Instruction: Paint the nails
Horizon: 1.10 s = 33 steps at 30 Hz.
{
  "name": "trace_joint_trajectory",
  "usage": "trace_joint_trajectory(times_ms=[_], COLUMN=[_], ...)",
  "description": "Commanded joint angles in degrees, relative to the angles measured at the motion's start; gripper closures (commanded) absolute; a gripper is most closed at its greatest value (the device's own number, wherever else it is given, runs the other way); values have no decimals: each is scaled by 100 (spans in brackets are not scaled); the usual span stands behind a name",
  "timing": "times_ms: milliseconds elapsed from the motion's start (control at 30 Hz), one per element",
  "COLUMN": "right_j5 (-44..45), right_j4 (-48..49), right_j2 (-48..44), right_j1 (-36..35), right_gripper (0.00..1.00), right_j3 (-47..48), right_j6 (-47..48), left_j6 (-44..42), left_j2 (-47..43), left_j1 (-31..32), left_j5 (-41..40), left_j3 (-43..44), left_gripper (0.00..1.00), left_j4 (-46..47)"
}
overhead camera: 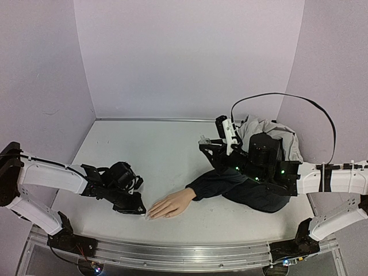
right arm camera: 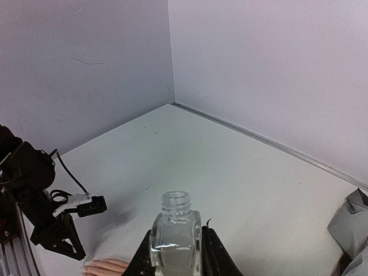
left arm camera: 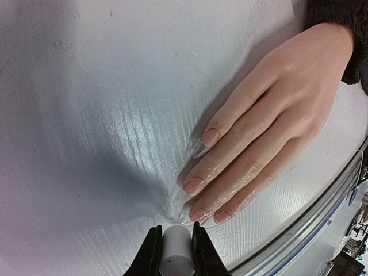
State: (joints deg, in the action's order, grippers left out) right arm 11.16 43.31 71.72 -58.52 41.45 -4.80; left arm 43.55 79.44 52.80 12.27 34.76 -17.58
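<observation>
Lower centre, the left gripper (left arm camera: 175, 246) clamps a white cylindrical handle (left arm camera: 175, 260) near the pale nails (left arm camera: 194, 185) of a peach mannequin hand (left arm camera: 270, 109). Bottom centre, the right gripper (right arm camera: 176, 254) clamps a clear uncapped glass bottle (right arm camera: 175, 227).

This is a robotics lab test cell. Plain lilac panels (overhead camera: 184, 57) close in a white desk (overhead camera: 155, 155) ahead of and to either side of the fingers (left arm camera: 150, 256). Behind them an aluminium rail (overhead camera: 172, 250) edges the desk and carries the arm bases (overhead camera: 63, 238); a loose black cable (overhead camera: 313, 104) loops above the right arm (overhead camera: 339, 178).
</observation>
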Motion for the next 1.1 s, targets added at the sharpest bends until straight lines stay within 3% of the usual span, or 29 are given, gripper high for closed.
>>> trace_joint_trajectory(times_ms=[0,367,1067], right_j5=[-15,-22,28], right_j4=[473,481,484], right_j2=[-14,30,-80], right_j1=[-9,-10,-5], right_gripper=[100,100,100], right_j3=[118,118,87], right_j6=[-74,-92,-49], left_j6=[57,16,-262], left_j2=[-211,-737,10], left_j1=[-15,-15,-15], left_j5=[-23,-87,57], left_j3=[-26,-22,506], left_gripper=[100,100,100], left_j4=[45,19,115])
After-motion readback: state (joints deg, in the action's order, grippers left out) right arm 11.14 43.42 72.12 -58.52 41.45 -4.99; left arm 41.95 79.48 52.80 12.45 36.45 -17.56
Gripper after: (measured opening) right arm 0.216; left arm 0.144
